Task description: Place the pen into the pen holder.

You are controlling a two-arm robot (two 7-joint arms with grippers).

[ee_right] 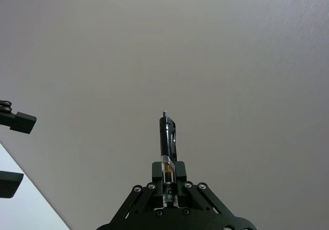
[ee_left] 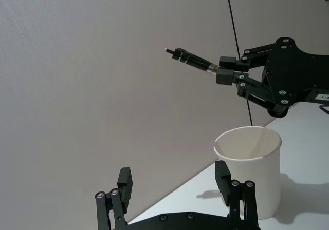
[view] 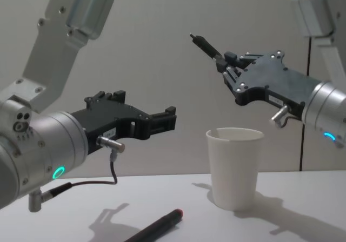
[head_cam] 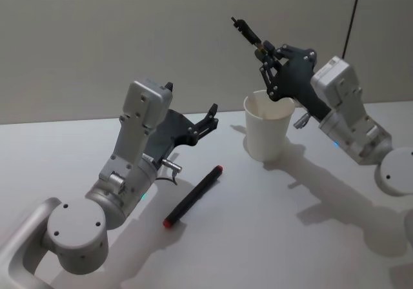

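**Pen** [head_cam: 246,31]. Black and slim. Held in the air above the pen holder, with its barrel tilted and its free end pointing up and toward the robot's left, away from the cup mouth.

**Right gripper** [head_cam: 266,55]. Fingers closed tight on the pen's lower end. It hangs over the far side of the cup rim, clear of it.

**Pen holder** [head_cam: 268,134]. White paper cup, upright, mouth open. It stands toward the far edge of the desk [head_cam: 303,237], right of the middle.

**Left gripper** [head_cam: 210,118]. Fingers spread wide, holding nothing. It hovers over the desk left of the cup, apart from it.

**Red-tipped marker** [head_cam: 193,197]. Lies flat near the desk's middle, well apart from the cup and untouched.

**Hazards, as judged.**
- Let go at this tilt, the pen would likely fall past the rim or strike it.
- The cup looks light, so a knock from the pen or the fingers on the way down could tip or slide it.
- The pen is gripped at one end, so it may swivel in the fingers while it is being turned upright.
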